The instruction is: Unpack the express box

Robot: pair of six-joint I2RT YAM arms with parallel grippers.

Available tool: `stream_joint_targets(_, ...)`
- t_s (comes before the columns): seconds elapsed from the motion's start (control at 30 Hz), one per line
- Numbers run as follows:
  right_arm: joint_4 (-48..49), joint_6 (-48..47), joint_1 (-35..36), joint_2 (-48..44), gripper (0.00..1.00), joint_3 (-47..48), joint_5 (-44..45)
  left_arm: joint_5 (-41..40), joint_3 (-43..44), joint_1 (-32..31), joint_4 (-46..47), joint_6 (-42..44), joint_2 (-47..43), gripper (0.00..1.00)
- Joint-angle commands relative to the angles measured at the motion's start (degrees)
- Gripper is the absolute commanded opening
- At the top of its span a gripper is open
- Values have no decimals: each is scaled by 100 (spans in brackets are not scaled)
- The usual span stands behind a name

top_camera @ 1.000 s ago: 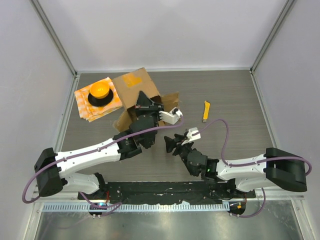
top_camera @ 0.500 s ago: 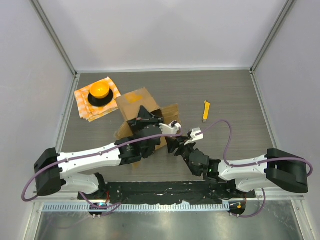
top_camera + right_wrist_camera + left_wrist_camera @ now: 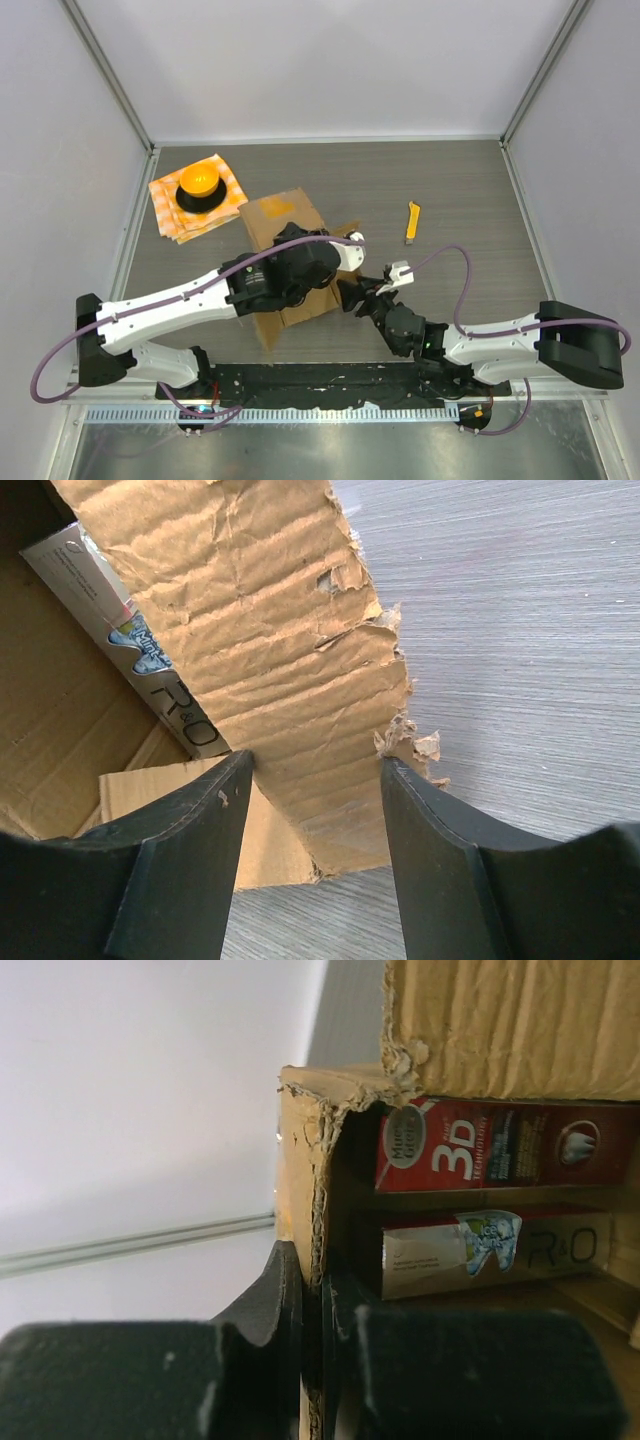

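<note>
The express box (image 3: pixel 270 215), brown cardboard with torn flaps, lies open in the middle of the table. My left gripper (image 3: pixel 325 268) is shut on the box's side wall (image 3: pixel 296 1160), one finger (image 3: pixel 270 1290) outside and one inside. Inside the box lie a red toothpaste carton (image 3: pixel 500 1158) and a pale carton (image 3: pixel 490 1250) below it. My right gripper (image 3: pixel 350 293) is open at the box's near right side. Its fingers stand either side of a torn flap (image 3: pixel 270 630) without touching it. The pale carton (image 3: pixel 150 670) shows under that flap.
An orange checkered cloth (image 3: pixel 170 212) with a round orange object (image 3: pixel 198 182) on a black base lies at the far left. A yellow utility knife (image 3: pixel 412 222) lies right of the box. Grey walls close the table on three sides.
My left gripper has pulled the box toward the near edge, away from the cloth. My right gripper has stayed nearly in place, now at the box's torn flap.
</note>
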Motion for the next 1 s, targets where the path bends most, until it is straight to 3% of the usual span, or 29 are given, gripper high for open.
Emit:
stream_joint_targets(0.0, 200, -124, 120, 49, 61, 117, -86, 1052, 272, -56, -1098, -1186, -3, 9)
stream_joint_targets(0.1, 147, -450, 357, 312, 63, 363, 107, 1123, 237, -56, -1221, -1282, -56, 8)
stream_joint_targets(0.27, 165, -337, 437, 603, 65, 496, 362, 2105, 569, -56, -1853, -1660, -100, 8)
stream_joint_targets(0.47, -168, -100, 551, 120, 66, 171, 792, 3256, 851, -47, -2556, -1792, -39, 8)
stream_joint_targets(0.57, -528, 50, 630, -284, 66, 30, 951, 3600, 957, -56, -2785, -1836, 163, 0)
stream_joint_targets(0.8, -1311, 244, 727, -707, 61, 12, 1206, 4075, 1465, -56, -3234, -1890, 366, 0)
stream_joint_targets(0.87, -1373, 305, 727, -611, 57, 30, 1224, 4076, 1677, -56, -3278, -1863, 383, 4)
stream_joint_targets(0.97, -1216, 201, 727, -303, 49, 74, 1215, 4050, 2002, -56, -3340, -1836, 383, 25)
